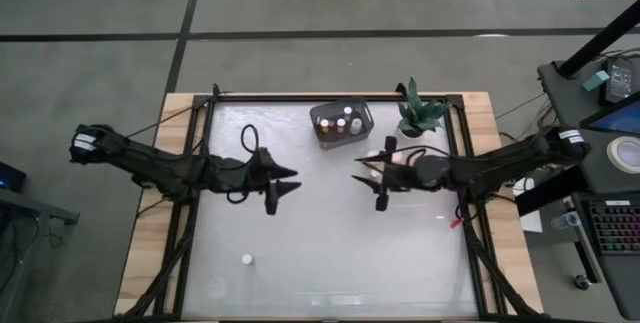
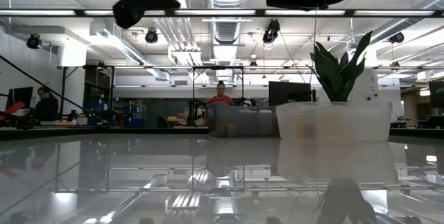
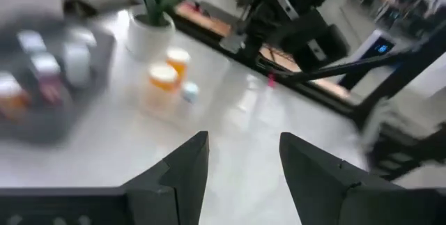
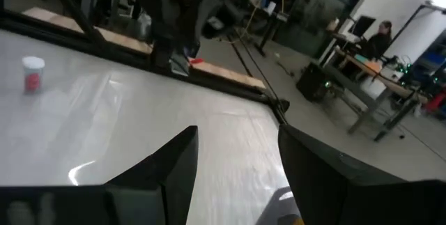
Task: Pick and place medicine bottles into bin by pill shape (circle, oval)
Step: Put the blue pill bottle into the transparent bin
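Observation:
A dark mesh bin (image 1: 341, 121) at the table's far middle holds several medicine bottles (image 1: 338, 123). It shows blurred in the left wrist view (image 3: 49, 86). Two orange bottles with white caps (image 3: 167, 72) and a small white one (image 3: 189, 92) stand in a clear bin near the plant pot, under my right gripper (image 1: 377, 174). One small white bottle (image 1: 246, 259) stands alone near the front left; the right wrist view shows it too (image 4: 32, 72). My left gripper (image 1: 293, 181) (image 3: 244, 162) and right gripper (image 1: 360, 180) (image 4: 237, 155) hover open and empty above the table's middle, facing each other.
A green potted plant (image 1: 420, 113) in a white pot (image 2: 333, 120) stands right of the bin at the far edge. A dark frame (image 1: 465, 193) rims the table. People sit at desks in the room beyond (image 2: 220, 96).

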Controlling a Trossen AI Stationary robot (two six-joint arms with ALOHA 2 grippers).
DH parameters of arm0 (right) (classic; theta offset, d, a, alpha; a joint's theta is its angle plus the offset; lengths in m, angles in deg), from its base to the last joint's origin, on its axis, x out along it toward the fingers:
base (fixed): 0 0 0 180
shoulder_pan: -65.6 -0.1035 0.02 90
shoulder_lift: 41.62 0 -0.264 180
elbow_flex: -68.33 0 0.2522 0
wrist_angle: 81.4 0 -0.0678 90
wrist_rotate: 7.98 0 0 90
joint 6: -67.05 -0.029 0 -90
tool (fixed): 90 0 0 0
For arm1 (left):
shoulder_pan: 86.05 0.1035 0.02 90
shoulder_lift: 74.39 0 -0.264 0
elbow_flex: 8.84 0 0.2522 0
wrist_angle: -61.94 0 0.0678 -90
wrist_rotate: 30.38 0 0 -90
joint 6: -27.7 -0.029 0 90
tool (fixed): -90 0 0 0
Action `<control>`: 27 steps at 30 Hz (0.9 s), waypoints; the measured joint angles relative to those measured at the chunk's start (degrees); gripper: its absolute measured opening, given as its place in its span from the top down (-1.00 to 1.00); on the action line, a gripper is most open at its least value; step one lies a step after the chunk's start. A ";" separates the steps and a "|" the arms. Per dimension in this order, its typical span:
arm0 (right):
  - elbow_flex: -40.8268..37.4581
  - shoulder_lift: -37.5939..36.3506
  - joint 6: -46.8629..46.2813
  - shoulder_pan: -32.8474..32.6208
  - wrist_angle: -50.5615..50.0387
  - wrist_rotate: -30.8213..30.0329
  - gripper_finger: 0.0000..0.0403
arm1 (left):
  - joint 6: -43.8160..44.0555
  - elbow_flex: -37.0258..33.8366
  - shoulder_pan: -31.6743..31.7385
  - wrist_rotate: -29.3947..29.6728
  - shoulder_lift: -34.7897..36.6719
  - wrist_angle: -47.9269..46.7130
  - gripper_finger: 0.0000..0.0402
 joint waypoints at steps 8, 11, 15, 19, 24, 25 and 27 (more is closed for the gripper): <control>-4.25 -5.97 -1.34 0.00 -0.80 0.19 0.05 | 28.73 7.01 -8.74 -0.50 -2.19 -5.83 0.24; -6.24 -7.67 -3.21 -0.01 -0.85 0.19 0.05 | 38.36 9.07 -13.62 1.34 -5.35 -6.08 0.33; -7.79 -9.59 -6.47 -0.02 -0.73 1.64 0.05 | 45.62 12.95 -21.10 7.41 -12.39 -6.14 0.46; -8.28 -10.40 -9.18 -0.04 -0.69 4.78 0.05 | 49.53 18.22 -25.79 8.60 -19.30 -6.10 0.57; -8.41 -10.43 -8.82 -0.02 -0.69 4.79 0.05 | 52.42 25.18 -29.76 9.25 -26.69 -10.57 0.69; -8.41 -10.44 -8.21 -0.02 -0.66 4.80 0.05 | 53.30 26.98 -30.52 8.51 -28.06 -13.33 0.72; -8.31 -10.45 -7.10 -0.02 -0.63 4.79 0.05 | 54.60 30.60 -32.14 4.22 -30.42 -20.96 0.77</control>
